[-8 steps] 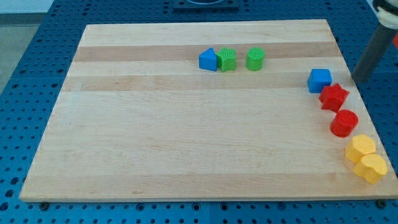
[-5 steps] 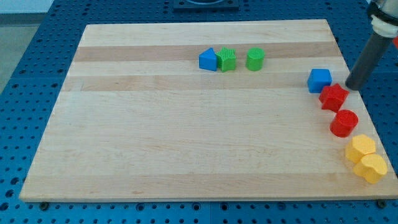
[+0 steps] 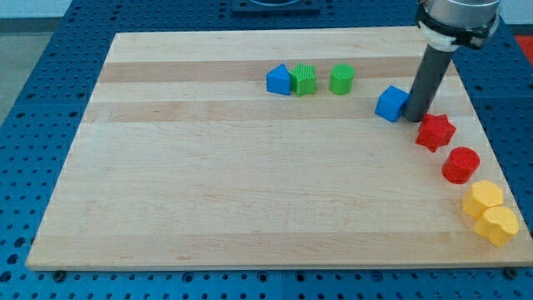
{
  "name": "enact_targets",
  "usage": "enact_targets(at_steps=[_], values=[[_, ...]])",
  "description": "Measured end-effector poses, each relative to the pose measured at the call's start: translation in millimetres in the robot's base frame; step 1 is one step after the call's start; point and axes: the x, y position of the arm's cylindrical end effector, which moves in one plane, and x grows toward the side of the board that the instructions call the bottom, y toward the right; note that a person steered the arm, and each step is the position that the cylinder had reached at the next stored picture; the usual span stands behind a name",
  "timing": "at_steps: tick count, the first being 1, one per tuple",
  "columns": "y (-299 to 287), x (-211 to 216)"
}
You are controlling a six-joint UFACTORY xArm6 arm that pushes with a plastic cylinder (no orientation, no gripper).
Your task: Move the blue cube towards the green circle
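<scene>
Rod upright, my tip (image 3: 413,118) touching blue cube (image 3: 391,103)

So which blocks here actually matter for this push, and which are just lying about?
In the job:
blue cube, touching my tip on its right side
green circle, the target, up and to the view's left

Lying about:
blue pentagon-like block
green ridged block
red star
red cylinder
two yellow blocks
</scene>
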Motion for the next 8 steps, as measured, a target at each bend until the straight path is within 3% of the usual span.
enact_targets(at_steps=[3,8], values=[[-40.6,-4.6],[-42.8,-19.9]])
